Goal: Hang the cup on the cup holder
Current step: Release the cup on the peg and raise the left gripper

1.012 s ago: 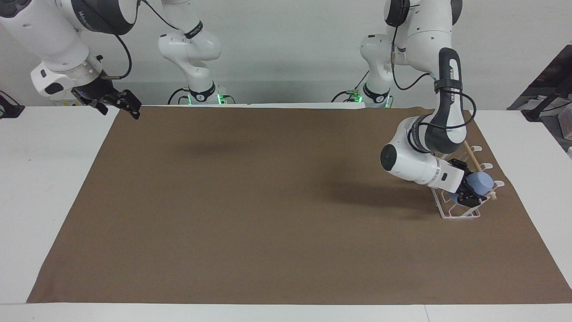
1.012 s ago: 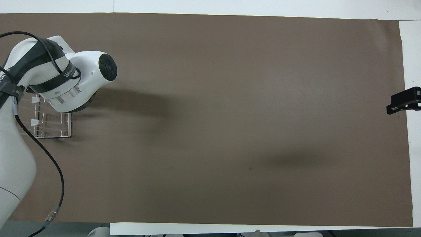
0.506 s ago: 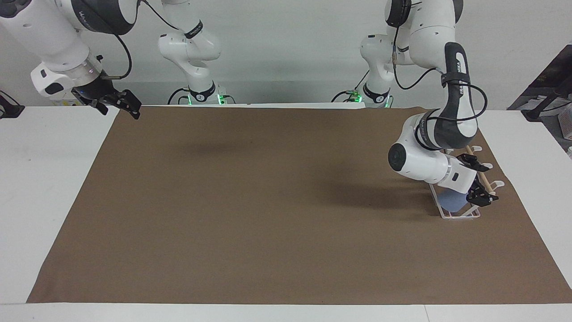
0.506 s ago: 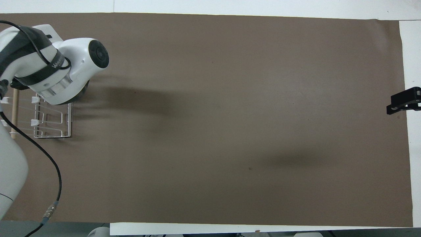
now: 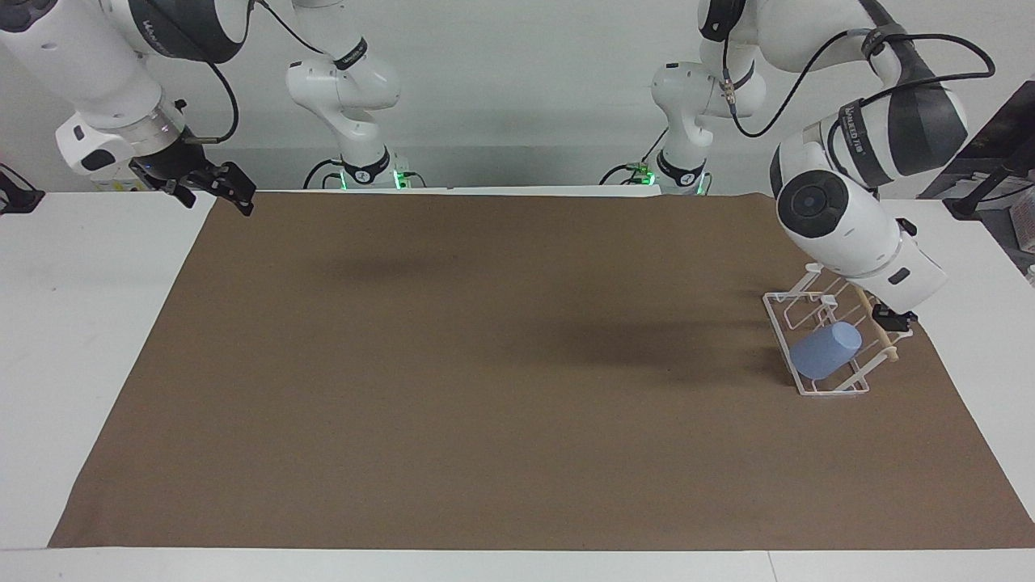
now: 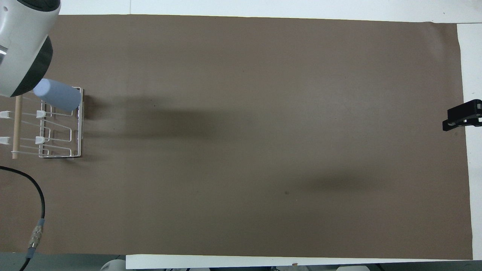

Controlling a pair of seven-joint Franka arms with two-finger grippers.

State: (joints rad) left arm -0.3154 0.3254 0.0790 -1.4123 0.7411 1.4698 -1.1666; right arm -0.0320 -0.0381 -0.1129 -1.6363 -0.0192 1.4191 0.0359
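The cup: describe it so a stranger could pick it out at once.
Start from the brown mat covering the table and go to its left-arm end, where a white wire cup holder stands. The cup lies tilted on the holder's prongs, at the part farthest from the robots. It is the only light blue thing there, a plain handleless tumbler.

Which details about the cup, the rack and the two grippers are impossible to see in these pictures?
- Left gripper: facing view, the wrist covers most of it; overhead view shows only the arm.
- Cup on cup holder: the prong inside is hidden by the cup's wall in both views.
- Right gripper: waits over the table's edge; overhead view's edge cuts it off.
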